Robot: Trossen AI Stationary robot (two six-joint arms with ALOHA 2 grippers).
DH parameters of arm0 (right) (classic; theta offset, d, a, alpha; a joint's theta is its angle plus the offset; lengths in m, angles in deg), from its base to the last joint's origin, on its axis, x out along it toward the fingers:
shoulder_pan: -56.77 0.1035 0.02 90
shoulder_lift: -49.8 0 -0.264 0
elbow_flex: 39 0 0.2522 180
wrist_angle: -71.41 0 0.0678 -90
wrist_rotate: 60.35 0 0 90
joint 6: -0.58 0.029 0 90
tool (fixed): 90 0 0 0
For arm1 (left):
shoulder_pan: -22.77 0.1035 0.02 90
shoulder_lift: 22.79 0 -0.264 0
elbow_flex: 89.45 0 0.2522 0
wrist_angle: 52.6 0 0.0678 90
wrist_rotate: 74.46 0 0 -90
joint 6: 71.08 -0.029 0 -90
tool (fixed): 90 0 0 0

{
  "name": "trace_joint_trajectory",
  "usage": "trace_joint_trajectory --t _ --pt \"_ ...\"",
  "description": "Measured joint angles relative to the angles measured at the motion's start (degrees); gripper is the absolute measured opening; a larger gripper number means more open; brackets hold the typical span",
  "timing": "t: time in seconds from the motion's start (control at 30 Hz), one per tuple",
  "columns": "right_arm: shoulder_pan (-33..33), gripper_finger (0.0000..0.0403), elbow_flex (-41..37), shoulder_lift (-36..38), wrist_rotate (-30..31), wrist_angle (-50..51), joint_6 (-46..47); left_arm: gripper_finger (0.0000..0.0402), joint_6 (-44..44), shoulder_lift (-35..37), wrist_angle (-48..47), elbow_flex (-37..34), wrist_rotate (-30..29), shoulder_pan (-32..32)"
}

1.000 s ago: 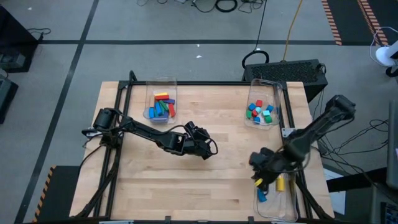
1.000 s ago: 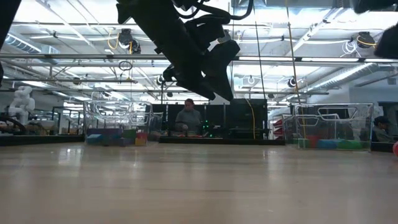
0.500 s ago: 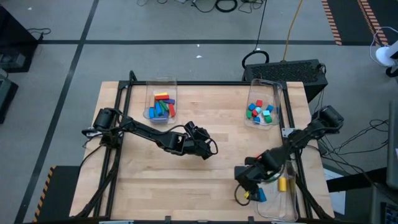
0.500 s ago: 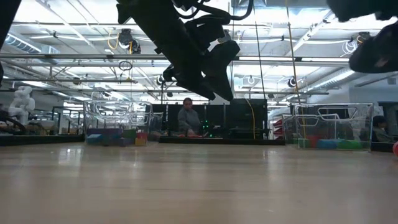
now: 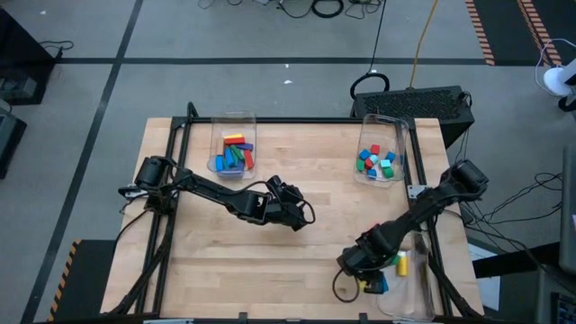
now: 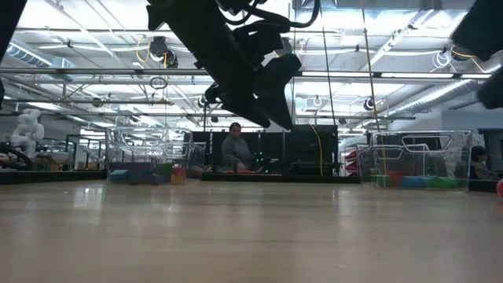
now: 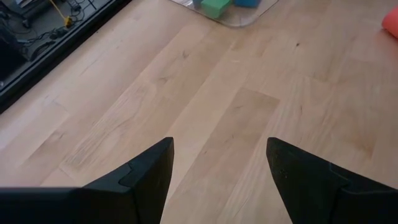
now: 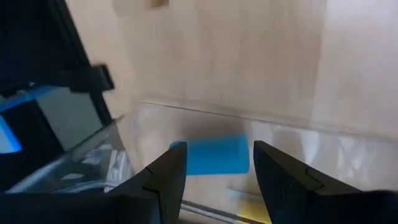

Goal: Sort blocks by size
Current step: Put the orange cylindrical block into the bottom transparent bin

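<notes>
Where right gripper [image 8: 214, 171] hangs, blue block [image 8: 214, 155] beyond.

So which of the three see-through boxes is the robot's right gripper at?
The clear bin at the table's near right corner, holding a blue block and a yellow one. The right gripper is there; the other two bins sit along the far edge.

You're in a robotics lab: more rigs with clear bins [image 6: 416, 161], ceiling ducts [image 6: 409, 102], seated person [image 6: 233, 149] behind worktop [image 6: 251, 236].
</notes>
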Motion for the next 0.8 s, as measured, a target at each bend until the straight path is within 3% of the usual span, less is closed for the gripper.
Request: trace_joint_trajectory --t 0.2,0.5,0.57,0.73,0.8 --pt "1.98 0.0169 0.01 0.38 -4.71 0.48 2.95 0.0258 0.03 0.0 -0.67 0.0 -0.02 -0.04" --pt "2.18 0.0169 3.17 0.16 -2.02 1.38 -0.89 0.0258 0.04 0.0 -0.65 0.0 0.0 -0.02" --pt "1.84 0.0169 5.95 0.2 -0.17 2.56 -3.51 0.0258 0.04 0.0 -0.6 0.0 -0.01 -0.02" --pt "-0.44 0.0169 10.64 0.42 13.76 7.71 -9.4 0.0258 0.03 0.0 -0.6 0.0 0.0 0.02" --pt "-1.79 0.0169 10.58 0.37 14.59 10.81 -10.45 0.0258 0.03 0.0 -0.63 0.0 -0.01 0.0"
